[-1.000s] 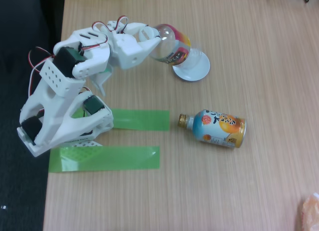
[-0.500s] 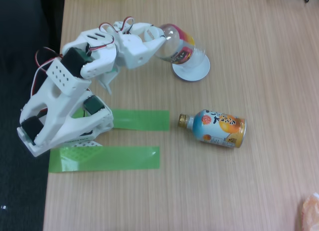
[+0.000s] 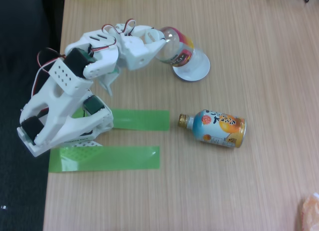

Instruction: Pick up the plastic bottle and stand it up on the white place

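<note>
Now, in the fixed view, the white gripper point(image 3: 160, 42) clamps the plastic bottle point(image 3: 178, 48) near its top, holding it tilted with its base over the white place point(image 3: 195, 71); whether the base touches the disc is unclear. Below the white place lies an orange-and-blue can-bottle point(image 3: 218, 127), with two green tape strips point(image 3: 140, 120) further left.

Fixed view: white 3D-printed arm point(image 3: 65, 101) at counter's point(image 3: 249, 191) left edge, tool point(image 3: 162, 42) reaching right w/ clear ribbed plastic bottle point(image 3: 177, 48) in it. Bottle tilted, base over small flat round white disc point(image 3: 194, 69). Orange-and-blue can-bottle point(image 3: 217, 127) lies on its side below disc, well apart. Two green tape strips point(image 3: 139, 119) between arm base & can-bottle.
</note>
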Action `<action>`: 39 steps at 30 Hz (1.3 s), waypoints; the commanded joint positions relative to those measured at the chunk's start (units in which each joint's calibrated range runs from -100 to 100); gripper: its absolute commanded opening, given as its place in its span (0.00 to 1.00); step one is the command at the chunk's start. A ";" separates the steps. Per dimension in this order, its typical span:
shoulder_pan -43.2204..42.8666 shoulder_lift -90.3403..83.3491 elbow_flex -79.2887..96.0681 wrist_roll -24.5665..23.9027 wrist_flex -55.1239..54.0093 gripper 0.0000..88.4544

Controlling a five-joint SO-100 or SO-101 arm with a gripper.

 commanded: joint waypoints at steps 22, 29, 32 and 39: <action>3.98 -0.99 0.63 0.03 -1.02 0.21; 3.83 -1.07 -1.18 -0.08 -0.41 0.21; 3.83 -1.07 -1.82 -0.08 -0.41 0.21; 3.76 -1.07 -2.99 -0.08 -0.41 0.21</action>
